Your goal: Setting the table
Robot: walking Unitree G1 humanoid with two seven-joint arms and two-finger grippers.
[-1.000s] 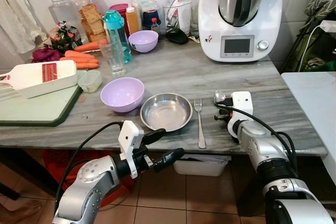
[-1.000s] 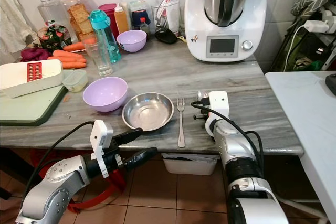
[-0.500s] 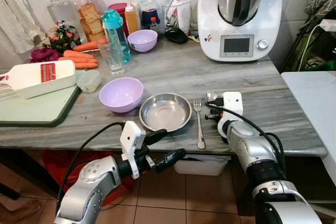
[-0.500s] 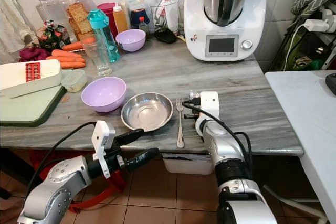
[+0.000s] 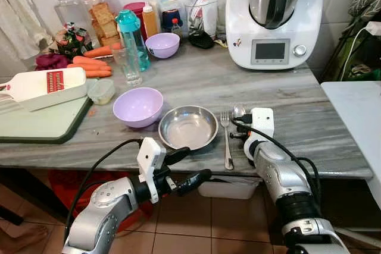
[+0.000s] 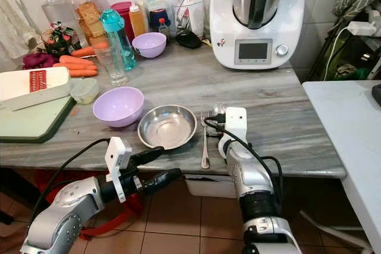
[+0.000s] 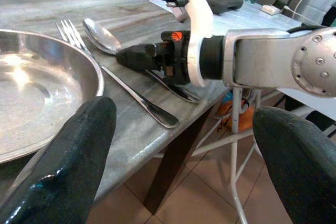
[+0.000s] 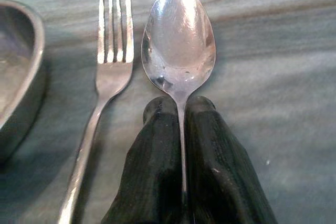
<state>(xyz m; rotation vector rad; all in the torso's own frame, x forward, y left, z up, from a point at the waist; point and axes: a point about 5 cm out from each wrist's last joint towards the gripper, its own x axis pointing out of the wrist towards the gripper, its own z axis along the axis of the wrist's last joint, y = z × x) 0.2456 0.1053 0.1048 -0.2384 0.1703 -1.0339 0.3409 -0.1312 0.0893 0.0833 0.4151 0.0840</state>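
The spoon (image 8: 178, 40) is pinched by its handle in the right end effector (image 8: 181, 124), just right of the fork (image 5: 226, 138) at frame centre. If released unevenly, the fork could be knocked. The left end effector (image 5: 189, 168) hangs spread above bench height, just in front of the edge.

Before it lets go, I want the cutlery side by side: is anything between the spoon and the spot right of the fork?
Nothing visible. The right tool is shut on the spoon, whose bowl sits just beside the fork, with bare tabletop beyond.
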